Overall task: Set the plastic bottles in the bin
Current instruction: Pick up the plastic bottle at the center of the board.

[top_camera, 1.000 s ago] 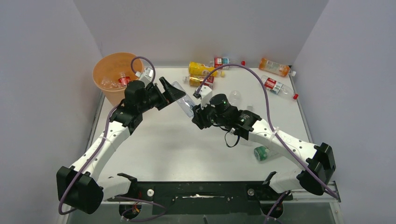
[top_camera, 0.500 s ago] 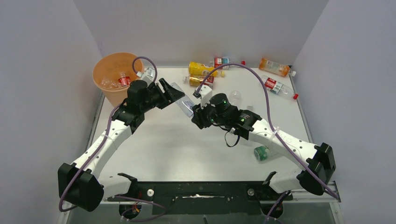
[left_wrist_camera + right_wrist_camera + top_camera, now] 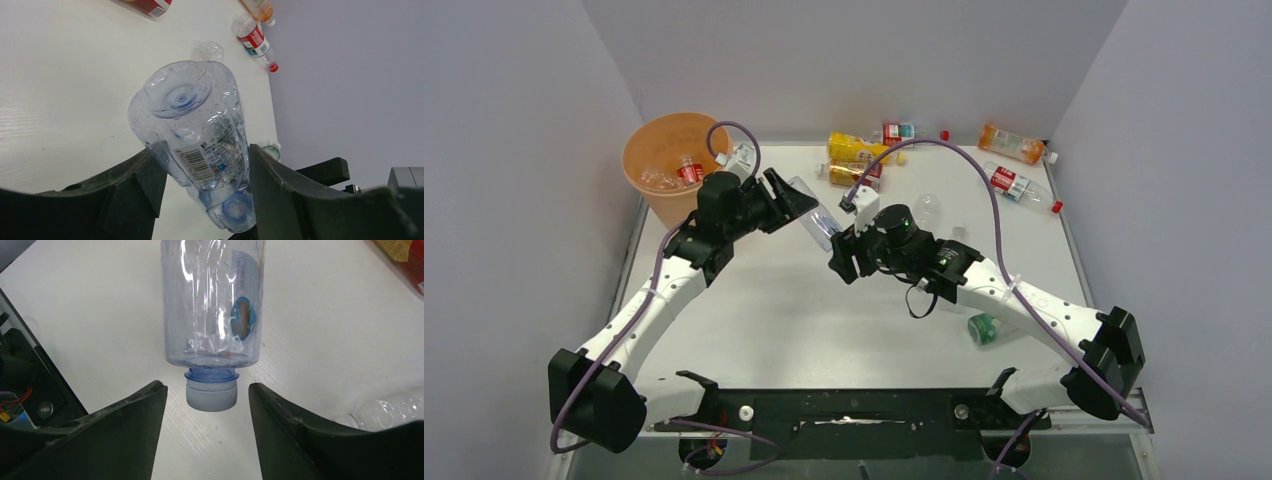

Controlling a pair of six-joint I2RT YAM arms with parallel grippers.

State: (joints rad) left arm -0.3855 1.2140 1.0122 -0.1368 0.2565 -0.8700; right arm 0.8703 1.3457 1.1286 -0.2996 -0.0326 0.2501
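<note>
Two grippers meet above the middle of the white table (image 3: pixel 774 320), and within the last second they have traded roles. The left gripper (image 3: pixel 205 172), spread wide a second ago, now has its black fingers pressed against both sides of a small clear plastic bottle with a blue neck ring and a pale cap (image 3: pixel 192 115), holding it by its labelled body. The right gripper (image 3: pixel 206 392), which was clamped on the cap end until a moment ago, has just let go. In its wrist view the cap sits between the two fingers with bare table showing on either side, touching neither.

So the bottle hangs clear of the table, carried by the left gripper alone, its cap end towards the right gripper. That reads as a handover just completed: the arm nearer the goal now has the load.

The round, tapered, peach-orange plastic bin (image 3: pixel 636 175) stands at the far left corner, just beyond the left arm's wrist. It already holds a few bottles, one of them red-labelled (image 3: pixel 687 172).

What probably comes next is for the right gripper to back away from the cap, and for the left arm to swing left and far until the bottle is over the rim.

Much of the job remains. Several bottles lie along the far edge, among them a yellow-labelled one (image 3: pixel 856 148) and one holding orange liquid (image 3: pixel 1011 142). A green one (image 3: pixel 984 327) lies near the right arm.
</note>
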